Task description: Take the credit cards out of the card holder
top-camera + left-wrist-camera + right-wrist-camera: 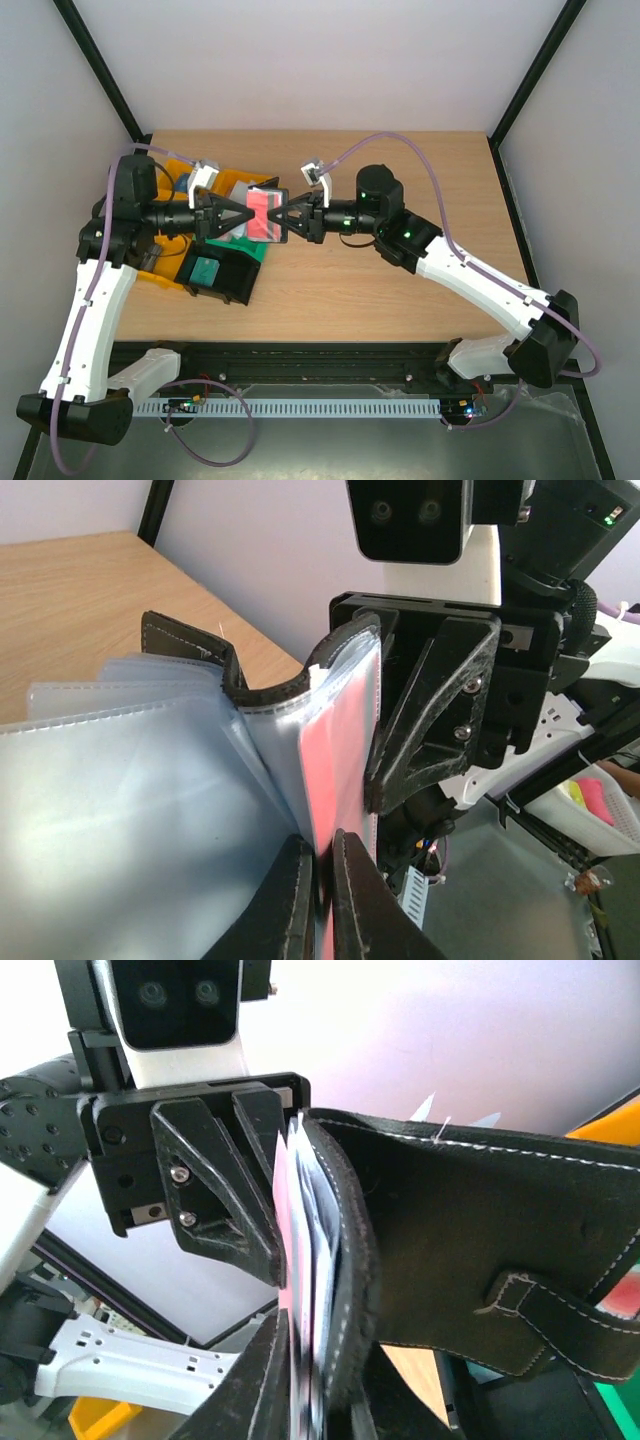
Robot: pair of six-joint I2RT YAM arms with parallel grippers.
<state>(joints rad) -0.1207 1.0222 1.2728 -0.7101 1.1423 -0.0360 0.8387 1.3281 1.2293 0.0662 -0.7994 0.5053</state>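
The card holder (pixel 258 238) hangs above the table between my two grippers, its clear pockets fanned open. A red credit card (pixel 263 206) stands in it. My left gripper (pixel 247 214) comes from the left. In the left wrist view it (pixel 323 858) is shut on the red card's edge (pixel 335 760) in its clear pocket, with pale pockets (pixel 130 780) fanning left. My right gripper (pixel 284 218) comes from the right. In the right wrist view it (pixel 312 1332) is slightly open around the holder's black cover (pixel 480 1230) and pockets. The red card (pixel 290 1245) shows edge-on.
A black bin (pixel 240 272) holding a teal block (pixel 206 270) sits below the left arm. A yellow tray (pixel 160 270) lies at the table's left, partly under that arm. Black frame posts (pixel 100 70) rise at the back corners.
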